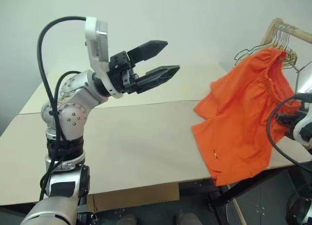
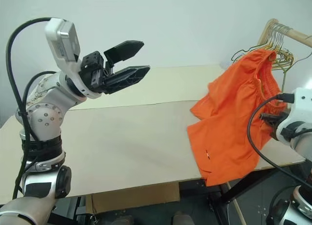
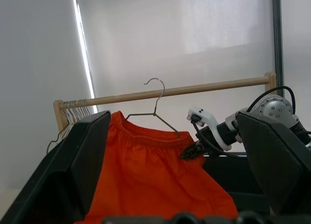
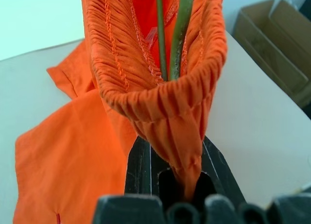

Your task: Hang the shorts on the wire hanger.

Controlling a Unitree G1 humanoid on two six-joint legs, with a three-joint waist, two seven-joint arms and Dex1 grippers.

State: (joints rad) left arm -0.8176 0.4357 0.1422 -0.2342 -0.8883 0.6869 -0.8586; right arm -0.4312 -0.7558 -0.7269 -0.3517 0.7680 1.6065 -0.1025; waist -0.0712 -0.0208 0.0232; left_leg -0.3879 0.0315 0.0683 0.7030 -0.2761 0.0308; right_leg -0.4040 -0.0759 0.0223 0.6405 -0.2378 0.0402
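While the shorts droop over the desk's right-hand edge, nearly all of the pale desk top between the two arms lies bare, a wide stretch with a seam running across it. The lower legs of the shorts rest on the desk near its front right corner and spill a little past the edge; the upper part is lifted off the surface toward the wooden rail at the right. A bunch of spare hangers crowds the rail's end just behind the raised waistband, so room is tight there.

The right gripper has its fingers pressed together on a gathered fold of the orange waistband, and the fabric rises out of them in a bunched loop. Inside that loop run two thin green-grey wires of the wire hanger, whose hook stands above the waistband just in front of the rail; whether it touches the rail cannot be told. From the left wrist view the shorts hang below the hanger's shoulders, with the right gripper gripping at one side of the waistband.

The left gripper is held high over the left part of the desk, well apart from the shorts, its fingers spread wide and holding nothing, pointing across toward the garment.

Behind the desk is a plain light wall; a cardboard box sits on the floor below the desk's near edge
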